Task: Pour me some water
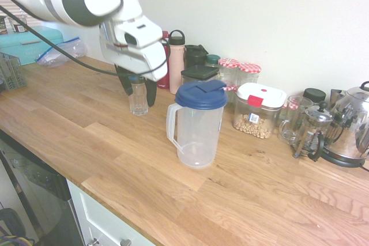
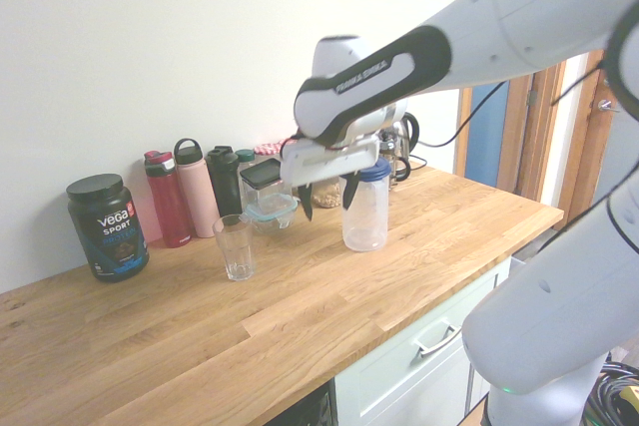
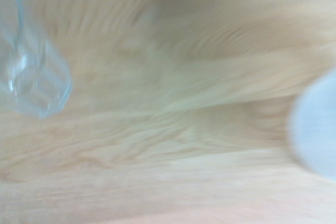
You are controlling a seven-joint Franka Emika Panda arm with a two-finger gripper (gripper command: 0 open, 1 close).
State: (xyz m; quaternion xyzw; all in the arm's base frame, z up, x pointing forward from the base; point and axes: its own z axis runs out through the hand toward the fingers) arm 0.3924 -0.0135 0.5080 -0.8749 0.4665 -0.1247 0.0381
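A clear plastic pitcher (image 1: 198, 128) with a blue lid (image 1: 200, 94) stands upright on the wooden counter (image 1: 86, 136); I cannot tell whether it holds water. An empty drinking glass (image 2: 235, 246) stands to one side of it, nearer the bottles. My gripper (image 2: 327, 211) hangs in the air at about lid height, close beside the pitcher (image 2: 365, 214) and touching nothing. It is open and empty. In the first exterior view the glass (image 1: 138, 103) shows behind the gripper (image 1: 138, 97). The blurred wrist view shows the glass (image 3: 31, 77) and a pale round shape (image 3: 315, 129).
Along the wall stand a red bottle (image 2: 168, 199), a pink bottle (image 2: 198, 190), a black bottle (image 2: 224, 182), a Vega tub (image 2: 108, 226), storage jars (image 1: 239, 76), a nut container (image 1: 258, 110), a French press (image 1: 311, 131) and a kettle (image 1: 351, 128). The counter's front edge (image 1: 109, 200) is close.
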